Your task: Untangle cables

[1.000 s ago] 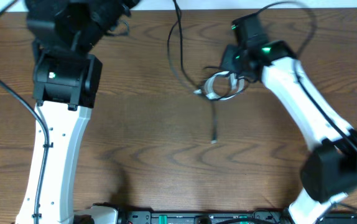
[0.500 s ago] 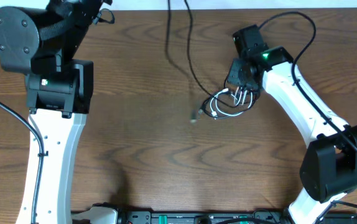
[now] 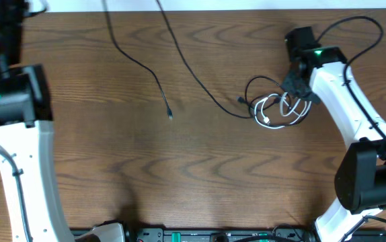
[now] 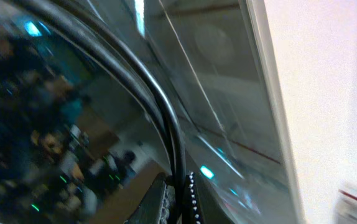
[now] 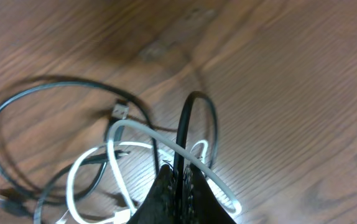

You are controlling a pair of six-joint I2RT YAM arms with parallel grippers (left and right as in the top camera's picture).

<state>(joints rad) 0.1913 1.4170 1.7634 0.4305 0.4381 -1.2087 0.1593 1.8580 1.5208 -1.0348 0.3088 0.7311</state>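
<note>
Right gripper (image 5: 178, 182), clamped on a looped black cable (image 5: 194, 106), has dragged the white cable (image 3: 279, 111) and knot rightward. Left gripper (image 4: 180, 190), pinching the freed black cable (image 3: 168, 111), has pulled back far-left, so the tangle is partly undone.

Black cables (image 3: 169, 111) off the top edge — left wrist view blurry.

A brown wood-grain table (image 3: 179, 168) lies under the right claw (image 3: 292, 89); a black strip (image 3: 200, 236) with green lights sits well in front of it.
</note>
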